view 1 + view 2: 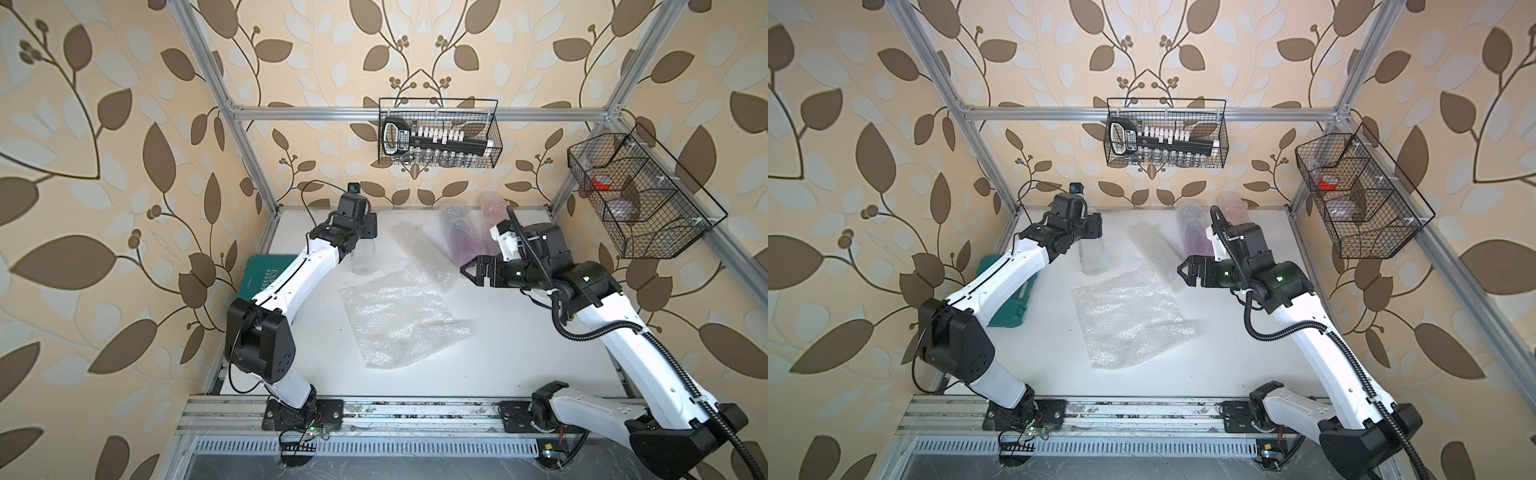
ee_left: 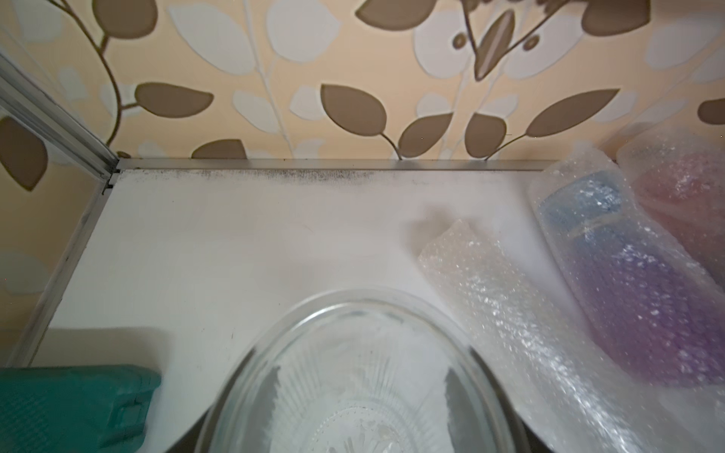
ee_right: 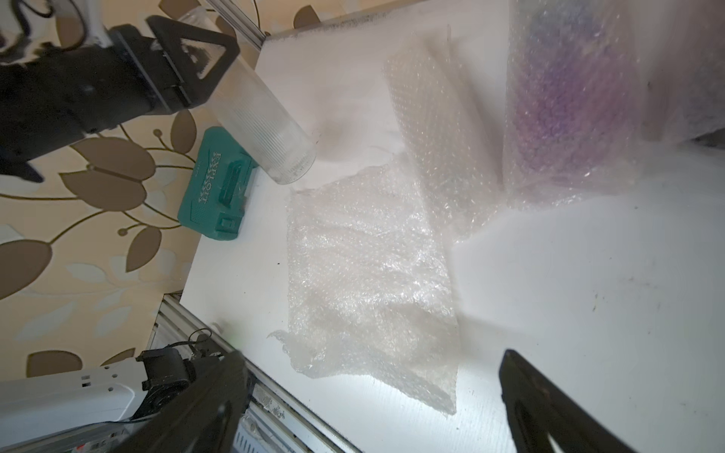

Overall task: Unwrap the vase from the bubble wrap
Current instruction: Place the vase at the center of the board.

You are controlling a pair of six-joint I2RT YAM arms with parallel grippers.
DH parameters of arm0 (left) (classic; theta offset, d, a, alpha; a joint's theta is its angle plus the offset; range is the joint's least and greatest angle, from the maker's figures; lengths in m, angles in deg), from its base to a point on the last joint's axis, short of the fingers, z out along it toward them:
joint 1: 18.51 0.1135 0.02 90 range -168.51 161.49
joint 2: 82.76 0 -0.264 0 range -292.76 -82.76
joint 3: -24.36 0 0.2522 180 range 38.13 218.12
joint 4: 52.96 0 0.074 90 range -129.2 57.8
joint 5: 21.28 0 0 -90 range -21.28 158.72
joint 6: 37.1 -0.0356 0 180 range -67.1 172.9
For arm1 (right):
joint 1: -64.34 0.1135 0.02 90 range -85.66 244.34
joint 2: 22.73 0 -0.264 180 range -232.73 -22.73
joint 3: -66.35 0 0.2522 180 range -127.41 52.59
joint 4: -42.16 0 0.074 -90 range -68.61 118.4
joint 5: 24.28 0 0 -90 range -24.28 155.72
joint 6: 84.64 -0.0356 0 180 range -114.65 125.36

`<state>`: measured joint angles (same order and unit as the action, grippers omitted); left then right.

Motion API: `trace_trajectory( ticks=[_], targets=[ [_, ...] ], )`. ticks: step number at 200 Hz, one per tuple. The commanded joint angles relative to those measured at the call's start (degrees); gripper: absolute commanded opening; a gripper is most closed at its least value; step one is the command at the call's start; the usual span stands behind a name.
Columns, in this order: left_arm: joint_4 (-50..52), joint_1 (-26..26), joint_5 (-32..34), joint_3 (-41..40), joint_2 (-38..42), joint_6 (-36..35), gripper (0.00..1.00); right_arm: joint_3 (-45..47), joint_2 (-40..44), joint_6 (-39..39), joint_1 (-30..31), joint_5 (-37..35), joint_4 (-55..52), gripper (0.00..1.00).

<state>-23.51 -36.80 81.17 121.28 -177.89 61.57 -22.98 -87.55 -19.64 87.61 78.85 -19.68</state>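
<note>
**Now: left arm clamps a bare vase, right jaws wide apart**

Left arm reaches toward the back-left of the white table (image 1: 519, 353), elbow raised, wrist slanting forward. Left gripper (image 3: 208, 66) is clamped on the clear vase (image 1: 363, 259) near its rim end. 1 finger shows across the ribbed glass; the other is hidden behind it. The left wrist view looks straight into the vase mouth. Cannot tell whether the vase base touches the table.

Right arm is bent in from the right, forearm roughly level. Right gripper (image 1: 468, 270) points at the table centre, with its fingers (image 3: 549, 412) wide apart and nothing between them. It hangs just beside the wrapped purple vase.

Counts:
- 2 arms, 2 grippers.
- 3 vases: 1 bare and clear, 2 wrapped at the back. These are the purple-blue vase (image 1: 459, 235) and the pink vase (image 1: 493, 205), which lie side by side.
- 2 loose pieces of bubble wrap. The flat sheet (image 1: 399, 320) lies mid-table, crumpled at its near edge. The narrow folded strip (image 1: 419, 253) lies between the clear vase and the purple-blue vase, overlapping the flat sheet's far corner.
- 1 green case (image 1: 259, 270) at the left table edge, partly under the left arm.
- 2 wire baskets: 1 on the back rail (image 1: 438, 133), 1 on the right rail (image 1: 640, 195).
</note>
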Motion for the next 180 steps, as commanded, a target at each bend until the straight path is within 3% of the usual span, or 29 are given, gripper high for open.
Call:
trace_trajectory(
  ticks=[1,25,52,86,153,180],
  targets=[
    [-16.89,1.29,1.06,3.0,-5.21,-4.4,0.0,-2.32,1.45,2.26,1.27,-3.72,0.44,0.99],
    [-22.0,2.02,2.3,8.13,-12.55,-8.17,0.0,-1.54,3.43,2.32,1.78,-4.33,-0.76,0.99],
    [-20.52,2.26,1.18,17.28,-21.44,-12.61,0.0,-1.77,3.41,1.5,1.75,-3.66,-0.28,0.99],
    [-21.6,2.36,-2.65,19.44,-25.68,-12.98,0.0,-3.83,2.0,1.58,2.02,-3.72,0.5,0.99],
    [-22.69,2.73,-6.23,14.5,-25.85,-12.49,0.0,-4.93,-0.61,1.83,5.24,-4.52,2.45,0.99],
    [-24.84,2.72,-7.9,9.61,-23.31,-11.86,0.15,-5.22,-0.89,1.72,5.74,-4.51,3.19,0.99]
  ],
)
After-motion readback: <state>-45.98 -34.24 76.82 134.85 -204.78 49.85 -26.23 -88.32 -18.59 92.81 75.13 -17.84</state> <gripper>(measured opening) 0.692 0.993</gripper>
